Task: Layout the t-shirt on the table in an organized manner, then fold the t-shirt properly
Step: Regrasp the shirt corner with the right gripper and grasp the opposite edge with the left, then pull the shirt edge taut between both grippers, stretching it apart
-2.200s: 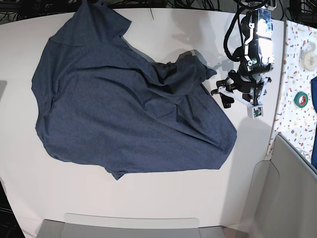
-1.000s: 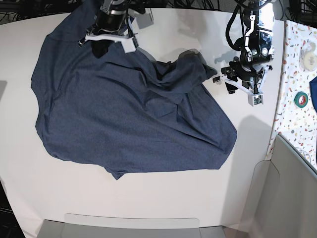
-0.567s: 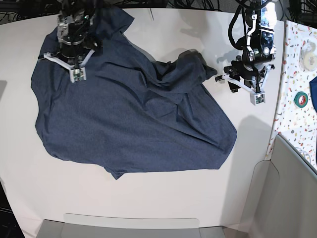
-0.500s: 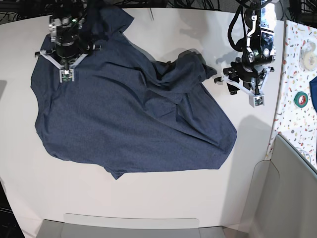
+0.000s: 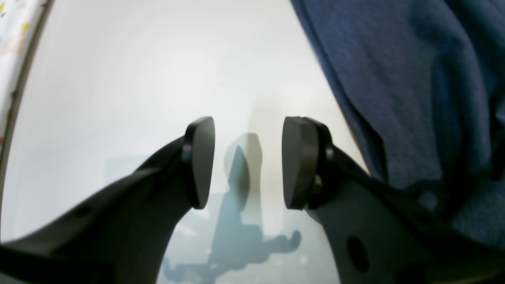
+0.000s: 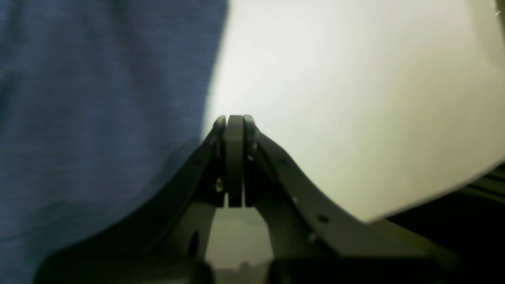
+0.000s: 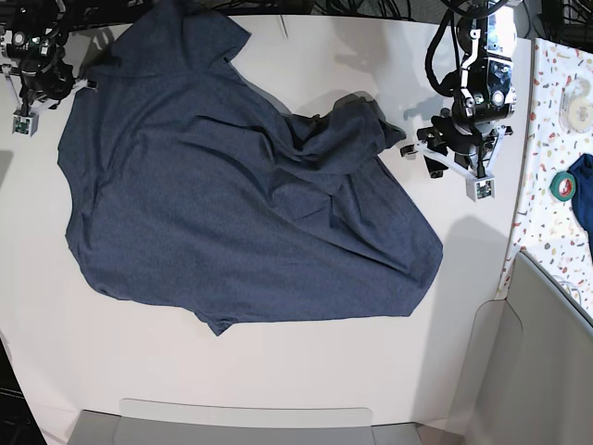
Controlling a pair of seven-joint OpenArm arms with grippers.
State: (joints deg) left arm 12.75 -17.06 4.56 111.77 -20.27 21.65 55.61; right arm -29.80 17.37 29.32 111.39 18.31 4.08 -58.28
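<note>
Left gripper [image 5: 244,161]: my jaws stand apart with nothing between them, hovering over bare table [image 5: 138,71] just beside the bunched part of the t-shirt [image 5: 414,79].
Right gripper [image 6: 234,157]: my pads are pressed together, empty, at the shirt's far side near the table's rim.
T-shirt [image 7: 241,195]: it lies spread but crooked on the white table [image 7: 278,371], plain side up, with a rumpled ridge running toward my left gripper [image 7: 451,148] and a curled flap at the bottom hem.
Step in hand: laying out, I judge; folding is not yet started.
How to do it well: I should pinch only the top layer of the bunched fold, low to the table, and draw it outward until the ridge flattens.
Risk: dragging the whole shirt rather than the fold.
</note>
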